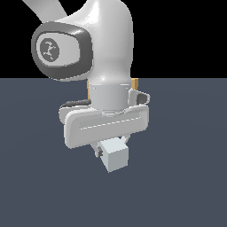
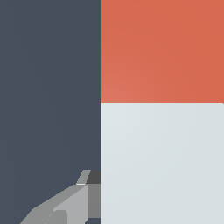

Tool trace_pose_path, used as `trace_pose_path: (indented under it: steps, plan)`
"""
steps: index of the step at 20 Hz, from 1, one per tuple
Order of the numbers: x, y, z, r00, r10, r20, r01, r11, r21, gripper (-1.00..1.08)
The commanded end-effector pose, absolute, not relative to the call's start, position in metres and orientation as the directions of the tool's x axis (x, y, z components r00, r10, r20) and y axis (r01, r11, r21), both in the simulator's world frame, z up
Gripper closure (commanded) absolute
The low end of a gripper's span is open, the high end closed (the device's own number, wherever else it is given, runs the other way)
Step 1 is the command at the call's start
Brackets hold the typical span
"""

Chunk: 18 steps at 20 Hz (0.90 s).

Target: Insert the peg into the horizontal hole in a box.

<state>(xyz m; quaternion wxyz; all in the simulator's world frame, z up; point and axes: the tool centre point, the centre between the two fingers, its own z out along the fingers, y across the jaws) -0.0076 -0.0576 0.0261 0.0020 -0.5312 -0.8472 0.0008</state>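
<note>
The white, glossy robot arm (image 1: 104, 44) fills the middle of the exterior view, its wrist pointing down over the flat slate-blue desk (image 1: 186, 177). Below the broad white hand, the fingers (image 1: 98, 150) close on the long square-section peg (image 1: 115, 156), whose pale grey-white end faces the camera as a small cube-like block. The peg hangs clear above the desk, tilted slightly, and its length runs away from the viewer, so most of it is hidden.

Behind the arm, only thin slivers of the tan, yellow-orange box (image 1: 135, 84) peek out on both sides of the wrist, near the far edge of the desk. Its square hole is hidden by the arm, and I cannot tell how near the peg's far end is to it.

In the wrist view the peg (image 2: 162, 162) looms very close: a pale grey-white stretch meets the orange-red end along a straight seam. One grey finger (image 2: 70, 203) presses against its pale side, with the desk (image 2: 48, 87) behind.
</note>
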Motion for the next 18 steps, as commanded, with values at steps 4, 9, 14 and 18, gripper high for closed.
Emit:
trace_pose_path:
  steps: [4,9,14,18]
  plan:
    - [-0.015,-0.055,0.036,-0.367,0.930,0.001,0.930,0.367,0.001,1.08]
    - [-0.027,-0.049,0.046,-0.265,0.964,0.001,0.964,0.265,0.001,1.08]
    - [-0.041,-0.041,0.059,-0.136,0.991,0.001,0.991,0.136,0.001,1.08]
    - [-0.050,-0.033,0.070,-0.033,0.999,0.002,0.999,0.033,0.001,1.08]
